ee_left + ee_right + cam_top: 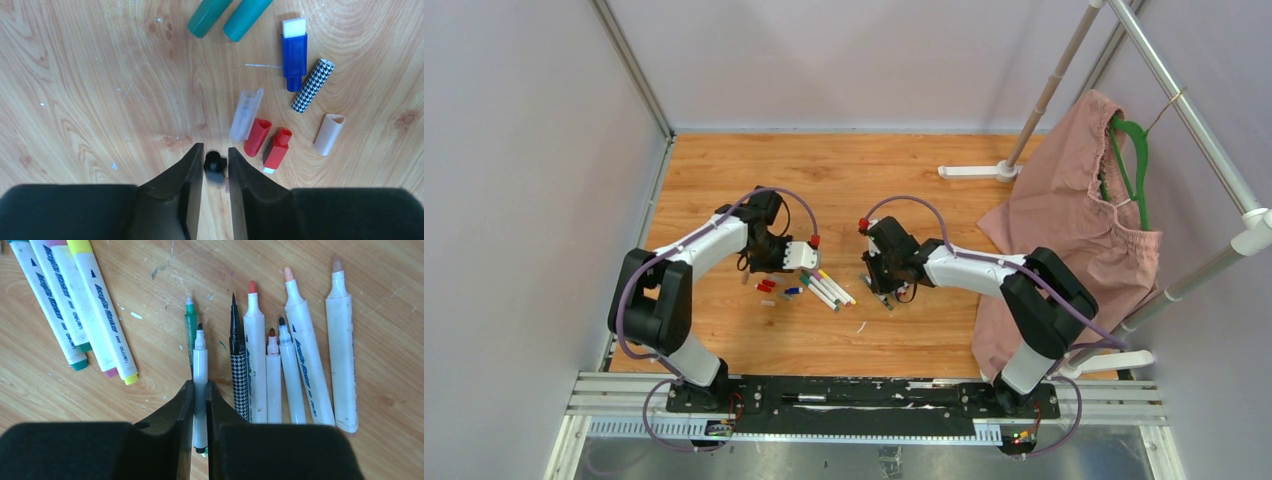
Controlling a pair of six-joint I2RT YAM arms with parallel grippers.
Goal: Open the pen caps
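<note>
My left gripper (215, 159) is shut on a black pen cap (215, 165) just above the table; the cap's lower end looks blurred. On the wood beyond it lie loose pen caps: two red (257, 136), a blue (294, 55), a houndstooth (313, 85), a clear (246, 114) and a grey (329, 134); two teal (205, 17) caps are still on their markers. My right gripper (200, 390) is shut on a thin white pen (200, 365), its dark tip bare and pointing away. Under it lies a green pen (191, 330). To its right is a row of uncapped pens (300, 370).
Four white markers with coloured ends (95, 310) lie left of the right gripper. In the top view the pens (829, 290) and caps (766, 286) sit between the arms. A pink cloth on a green hanger (1074, 200) and the rack's foot (969, 171) stand to the right.
</note>
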